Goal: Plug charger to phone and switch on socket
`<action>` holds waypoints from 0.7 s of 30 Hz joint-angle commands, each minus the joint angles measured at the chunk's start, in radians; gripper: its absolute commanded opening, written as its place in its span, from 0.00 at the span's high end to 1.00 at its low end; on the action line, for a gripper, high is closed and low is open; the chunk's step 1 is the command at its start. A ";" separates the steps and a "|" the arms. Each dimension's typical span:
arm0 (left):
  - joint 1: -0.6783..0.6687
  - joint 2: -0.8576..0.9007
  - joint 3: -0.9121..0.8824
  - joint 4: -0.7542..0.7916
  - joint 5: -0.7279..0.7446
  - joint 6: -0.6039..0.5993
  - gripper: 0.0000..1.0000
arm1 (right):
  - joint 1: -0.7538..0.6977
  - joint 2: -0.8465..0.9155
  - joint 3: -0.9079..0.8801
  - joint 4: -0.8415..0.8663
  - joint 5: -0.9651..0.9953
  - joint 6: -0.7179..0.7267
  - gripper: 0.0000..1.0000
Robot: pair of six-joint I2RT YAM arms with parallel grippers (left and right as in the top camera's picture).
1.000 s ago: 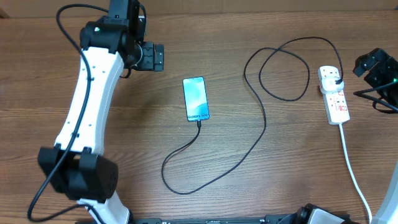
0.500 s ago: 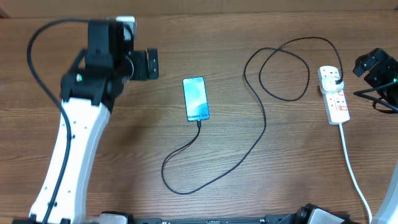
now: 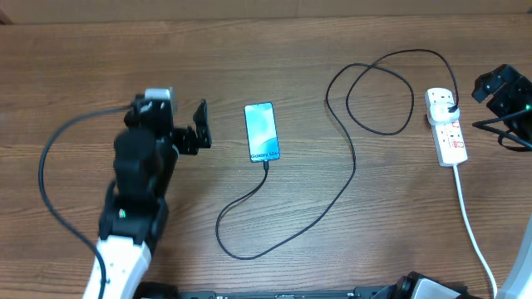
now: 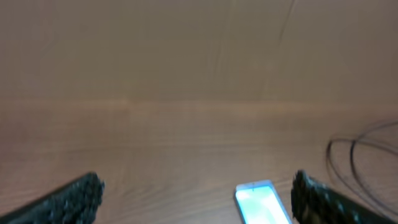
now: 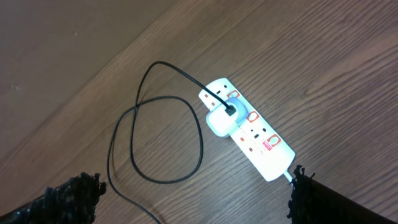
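The phone (image 3: pixel 261 131) lies flat mid-table with its light screen lit. The charger (image 3: pixel 349 170), a thin black cable, enters its near end, curls toward the table front, then loops back to the socket (image 3: pixel 449 133). In the right wrist view the charger (image 5: pixel 155 134) ends at a white adapter (image 5: pixel 219 122) seated in the socket (image 5: pixel 261 140). My left gripper (image 3: pixel 202 126) is open, just left of the phone and holding nothing. The left wrist view shows the phone (image 4: pixel 261 204) between its fingertips (image 4: pixel 78 194), nearer the right one. My right gripper (image 3: pixel 492 90) stands open, right of the socket.
A white cord (image 3: pixel 474 228) runs from the socket toward the table's front right edge. The charger makes a single loop (image 3: pixel 374 91) left of the socket. The left arm's white body (image 3: pixel 125 249) and its black cable (image 3: pixel 50 166) occupy the front left.
The left arm has swung back from the far side toward the front, keeping its open gripper high above the table, left of the phone. The right arm, phone and charger have not moved.
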 commanded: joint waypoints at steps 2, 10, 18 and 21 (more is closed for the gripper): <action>-0.002 -0.129 -0.191 0.232 0.011 -0.014 0.00 | 0.000 0.000 0.000 0.004 -0.005 0.005 0.00; -0.002 -0.312 -0.416 0.646 0.005 -0.038 0.00 | 0.000 0.000 0.000 0.004 -0.005 0.005 0.00; -0.002 -0.480 -0.507 0.710 -0.029 -0.037 0.00 | 0.000 0.000 0.000 0.004 -0.005 0.005 0.00; -0.002 -0.553 -0.540 0.699 -0.043 -0.034 0.00 | 0.000 0.000 0.000 0.004 -0.005 0.005 0.00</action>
